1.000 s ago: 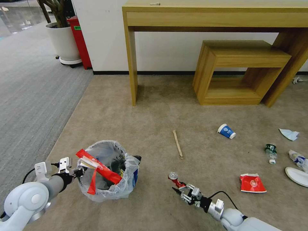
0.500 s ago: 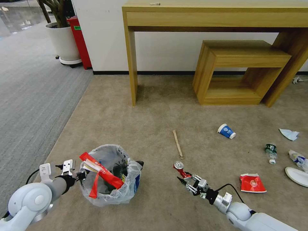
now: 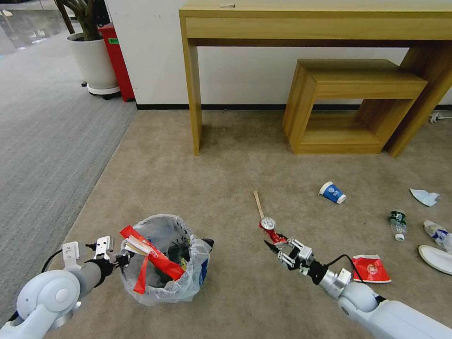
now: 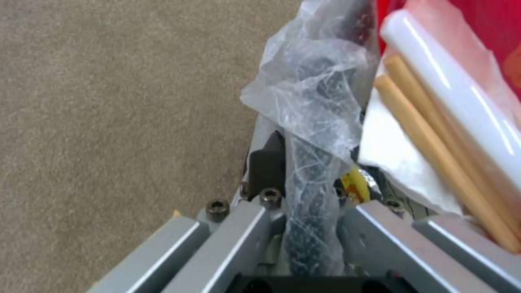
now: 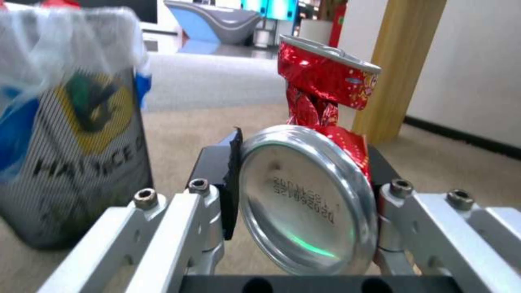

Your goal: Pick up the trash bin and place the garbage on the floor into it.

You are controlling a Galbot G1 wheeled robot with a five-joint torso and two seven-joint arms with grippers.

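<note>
The trash bin point(image 3: 165, 263) is grey, lined with a clear bag, and holds a red wrapper point(image 3: 151, 256) that sticks out over its rim. My left gripper point(image 3: 120, 258) is shut on the bin's near-left rim. In the left wrist view the gripper point(image 4: 309, 171) pinches the bag-covered rim point(image 4: 315, 122). My right gripper point(image 3: 278, 243) is shut on a crushed red can point(image 3: 270, 230), held above the beige floor point(image 3: 226, 165) to the right of the bin. The right wrist view has the can point(image 5: 312, 175) between the fingers and the bin point(image 5: 76, 134) beyond. A wooden stick point(image 3: 257, 201) lies behind the can.
Litter lies on the right: a blue-white cup point(image 3: 332, 192), a red wrapper point(image 3: 371, 269), a small bottle point(image 3: 398, 223), a light-blue mask point(image 3: 424, 197) and a white slipper point(image 3: 435, 258). A wooden desk point(image 3: 193, 94) and bench point(image 3: 353, 103) stand by the wall. Grey striped carpet point(image 3: 42, 141) is left.
My right gripper has lifted the can higher. The bin, in my left gripper, has shifted slightly nearer to me.
</note>
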